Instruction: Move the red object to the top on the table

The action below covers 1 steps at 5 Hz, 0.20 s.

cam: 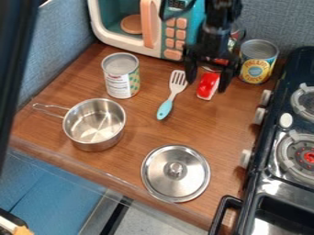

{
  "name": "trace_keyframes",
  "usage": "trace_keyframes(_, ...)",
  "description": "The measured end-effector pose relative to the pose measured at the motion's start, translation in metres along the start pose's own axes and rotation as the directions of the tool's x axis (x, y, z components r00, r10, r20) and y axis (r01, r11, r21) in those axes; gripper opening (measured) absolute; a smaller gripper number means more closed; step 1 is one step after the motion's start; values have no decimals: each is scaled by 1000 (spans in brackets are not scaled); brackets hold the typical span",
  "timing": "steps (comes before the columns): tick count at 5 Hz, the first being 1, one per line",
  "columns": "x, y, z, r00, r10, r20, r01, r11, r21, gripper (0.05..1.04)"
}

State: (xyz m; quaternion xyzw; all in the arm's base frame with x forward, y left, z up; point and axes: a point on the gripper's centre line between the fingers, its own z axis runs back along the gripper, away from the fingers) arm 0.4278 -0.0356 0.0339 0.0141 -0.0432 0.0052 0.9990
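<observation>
My gripper (208, 84) hangs over the back part of the wood counter (144, 133), jaws wide apart, one each side of the red object (208, 85) as I see it from the camera. Nothing gripped. Can't tell from this angle how high the tips sit or if either one touches. Red object is on the counter, toward the back, with a white edge showing at its near end. Just left of it: spatula (171, 96), white slotted head to the back, light blue handle pointing toward the front and slightly left. Right of the gripper, near the stove: upright can (258, 62), yellow and blue label. Something partly hidden behind the gripper, can't make it out. Toy microwave (149, 27) at the back, orange handle and buttons, orange disc (131, 24) visible inside. Second can (120, 76) upright in front of it, left of the spatula. Further forward on the left: steel pot (94, 125), wire handle pointing left and a bit back. Steel lid (175, 176) lies flat near the front edge, knob up, right of the pot and apart from it. Stove (270, 181) runs down the right side, burners up, knobs facing the counter.
</observation>
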Motion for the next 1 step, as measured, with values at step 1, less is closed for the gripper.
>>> trace_keyframes(1,-10,2,15,1000,-9,25,9,1000,0,1001)
